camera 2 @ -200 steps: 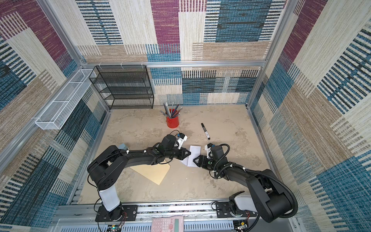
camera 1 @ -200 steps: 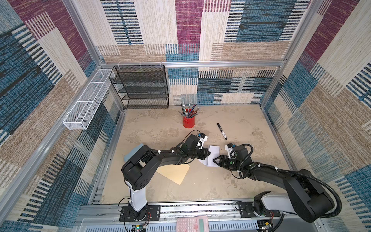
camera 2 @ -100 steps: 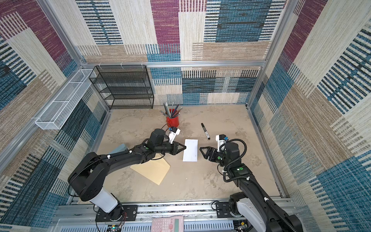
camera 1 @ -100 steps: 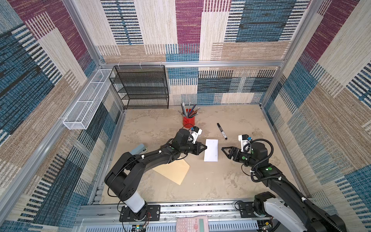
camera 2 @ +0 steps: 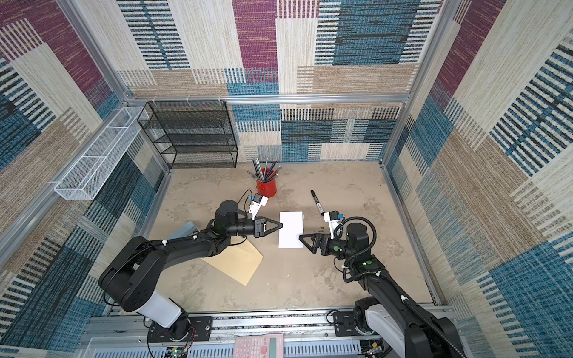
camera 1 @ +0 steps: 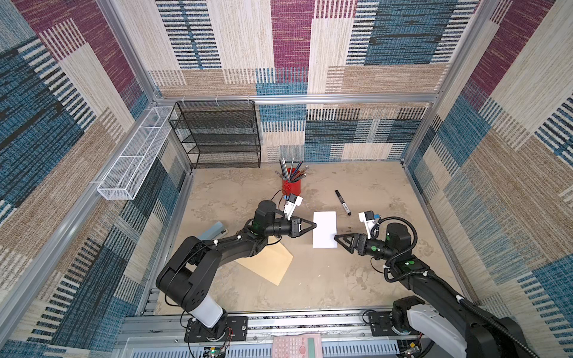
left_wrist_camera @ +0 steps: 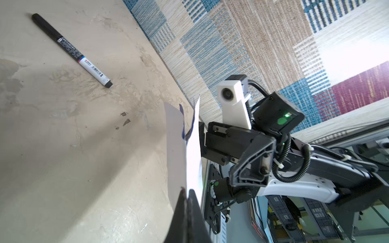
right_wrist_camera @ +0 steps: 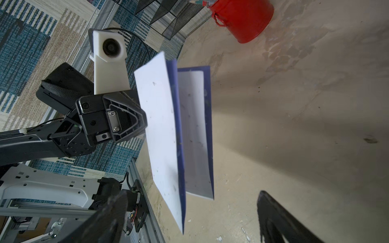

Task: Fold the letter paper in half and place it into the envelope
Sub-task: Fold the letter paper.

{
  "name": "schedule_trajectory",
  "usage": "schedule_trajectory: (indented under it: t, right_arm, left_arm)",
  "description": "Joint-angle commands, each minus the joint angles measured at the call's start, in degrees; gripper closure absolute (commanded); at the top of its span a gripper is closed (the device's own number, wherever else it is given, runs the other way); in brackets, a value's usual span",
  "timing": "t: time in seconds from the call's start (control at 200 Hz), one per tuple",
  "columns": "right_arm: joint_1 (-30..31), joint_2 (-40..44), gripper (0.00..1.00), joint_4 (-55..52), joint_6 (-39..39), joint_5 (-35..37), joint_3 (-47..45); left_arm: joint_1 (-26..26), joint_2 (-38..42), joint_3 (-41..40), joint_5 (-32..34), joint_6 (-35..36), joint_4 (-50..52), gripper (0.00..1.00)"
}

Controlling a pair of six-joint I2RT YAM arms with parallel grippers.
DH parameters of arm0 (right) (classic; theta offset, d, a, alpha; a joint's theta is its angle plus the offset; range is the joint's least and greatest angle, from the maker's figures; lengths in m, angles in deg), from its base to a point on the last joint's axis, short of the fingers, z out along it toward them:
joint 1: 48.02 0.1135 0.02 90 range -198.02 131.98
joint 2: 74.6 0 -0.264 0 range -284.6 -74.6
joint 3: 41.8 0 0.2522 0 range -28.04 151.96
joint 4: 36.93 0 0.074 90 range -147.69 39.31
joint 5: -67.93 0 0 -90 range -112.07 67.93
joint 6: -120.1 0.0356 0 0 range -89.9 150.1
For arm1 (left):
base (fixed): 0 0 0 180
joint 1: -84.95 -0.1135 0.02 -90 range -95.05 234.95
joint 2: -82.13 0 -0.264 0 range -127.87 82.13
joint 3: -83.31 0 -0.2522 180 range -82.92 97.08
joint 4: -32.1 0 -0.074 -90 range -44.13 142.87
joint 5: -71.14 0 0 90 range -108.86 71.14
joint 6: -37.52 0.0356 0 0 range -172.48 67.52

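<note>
Single-edge grip: left pincer (camera 1: 314, 227) clamps the folded letter paper (camera 1: 325, 231) above the worktop (camera 1: 341, 288); right pincer (camera 1: 338, 240) wide, empty, at its 4 o'clock. Leaves gape — may splay and snag entering the envelope (camera 1: 269, 263) at 7 o'clock.

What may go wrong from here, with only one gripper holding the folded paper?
The left gripper pinches the paper at one edge only, and its halves gape apart, so the fold may spring open.
The envelope lies flat and partly under the left arm; the paper may push it away.
The open right gripper is close to the paper and may knock it.
</note>
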Motion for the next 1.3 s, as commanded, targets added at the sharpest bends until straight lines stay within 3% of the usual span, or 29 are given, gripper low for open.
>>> schedule_trajectory:
  t: [0.0,0.265,0.546,0.716,0.781,0.922,1.017,1.087,1.137,1.292]
  right_arm:
    - [0.09,-1.49,0.03,8.21,1.91,-3.20,-0.73]
    - [0.25,-4.73,0.04,18.61,6.19,-7.71,-1.68]
    - [1.87,-10.34,0.15,27.06,9.71,-9.25,-1.36]
    - [3.08,-13.26,0.35,29.95,10.60,-9.92,0.37]
    - [3.03,-13.43,0.47,29.73,10.67,-10.09,0.85]
    - [3.00,-13.35,0.86,28.12,10.37,-9.41,1.22]
    - [3.06,-13.44,0.96,27.53,10.13,-8.82,1.27]
    - [3.05,-13.63,1.00,27.24,10.15,-8.52,1.48]
    - [3.03,-13.68,1.00,27.16,10.15,-8.51,1.72]
    - [3.03,-13.28,1.00,26.98,10.10,-8.56,2.83]
  left_arm:
    - [-0.16,0.10,-0.33,-4.05,-1.98,-5.54,1.00]
    - [-0.36,-1.39,-0.84,-6.78,-2.99,-8.05,1.00]
    - [-0.37,-3.70,-0.64,-9.97,-6.73,-13.55,1.00]
    - [-0.38,-3.97,-0.82,-9.66,-7.28,-14.01,1.00]
    - [-0.36,-3.63,-0.83,-9.17,-5.85,-11.98,1.00]
    - [-0.38,-1.41,-0.62,-6.75,-0.72,-4.48,1.00]
    - [-0.37,0.72,0.15,-4.11,3.95,3.02,1.00]
    - [-0.36,2.64,0.21,-1.74,6.89,8.48,0.86]
    - [-0.36,4.04,-0.12,-0.23,8.39,10.27,0.64]
    - [-0.37,8.25,-2.02,2.54,11.32,12.38,0.46]
